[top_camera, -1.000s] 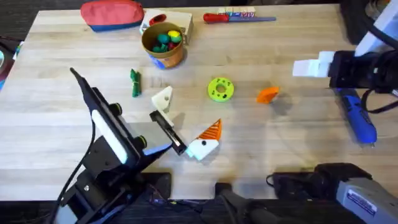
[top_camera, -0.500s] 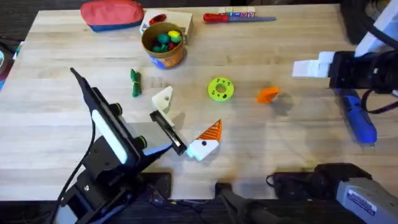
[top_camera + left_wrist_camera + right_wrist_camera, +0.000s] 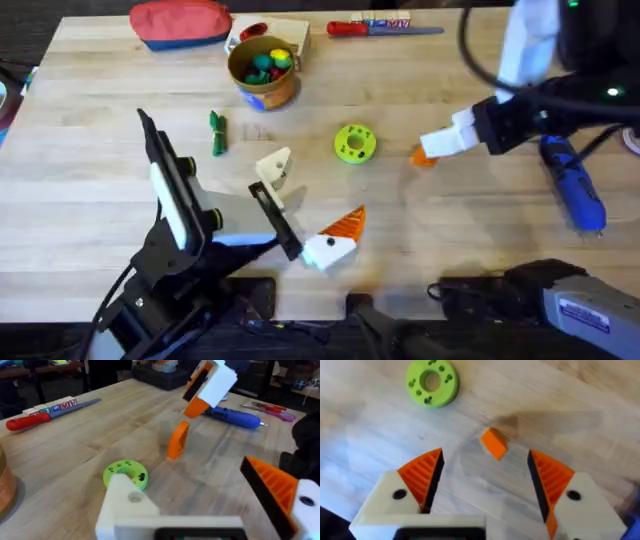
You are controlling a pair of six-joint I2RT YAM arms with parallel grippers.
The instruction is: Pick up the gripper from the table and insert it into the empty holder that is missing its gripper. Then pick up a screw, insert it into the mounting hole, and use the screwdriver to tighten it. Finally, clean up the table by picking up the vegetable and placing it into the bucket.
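The orange wedge gripper (image 3: 493, 443) lies on the table between the spread orange pads (image 3: 422, 477) of my right gripper (image 3: 485, 457), which hovers open just above it (image 3: 432, 150). In the left wrist view the wedge (image 3: 177, 440) stands under the right gripper (image 3: 200, 400). My left gripper (image 3: 305, 205) is open. One finger is the bare white holder (image 3: 275, 165), the other carries an orange pad (image 3: 345, 225). The blue screwdriver (image 3: 572, 185) lies at the right. The dark green vegetable (image 3: 217, 132) lies left of centre, below the bucket (image 3: 263, 72). The screw is hidden.
A yellow-green disc (image 3: 354, 142) with holes sits mid-table. A red-handled file (image 3: 375, 28) and a red pouch (image 3: 180, 22) lie along the far edge. A white box (image 3: 285, 32) stands behind the bucket, which holds toy food.
My right arm has swung left and come down over the orange wedge. The left gripper has shifted slightly right.
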